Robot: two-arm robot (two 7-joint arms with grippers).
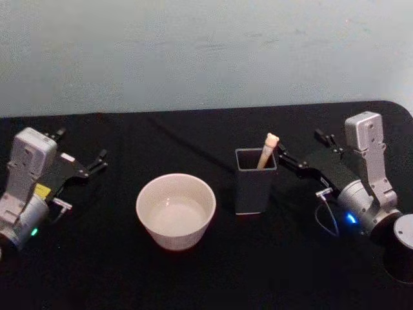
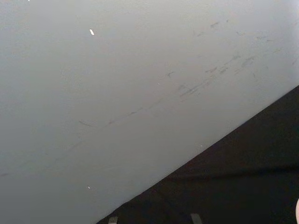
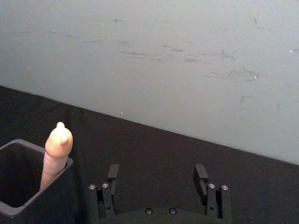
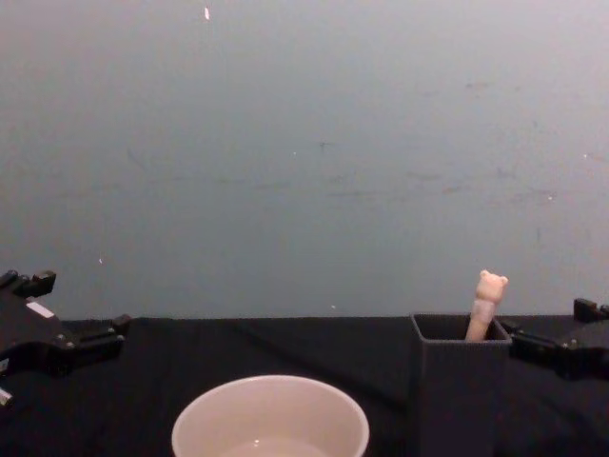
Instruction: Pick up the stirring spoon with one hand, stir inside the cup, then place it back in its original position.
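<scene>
cream-white cup [image 1: 175, 210] sits well left of right gripper [image 1: 292, 161], fingers spread; dark square holder [image 1: 255, 181] just beside fingertips, bear-head stirring spoon [image 1: 267, 150] upright inside, leaning slightly; left gripper [image 1: 97, 161] farther, looks spread, idle

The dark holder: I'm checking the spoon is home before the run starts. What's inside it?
The holder contains the stirring spoon, leaning on the right wall, its beige handle and bear head poking above the rim. The walls hide its metal bowl and whatever else is inside.
</scene>
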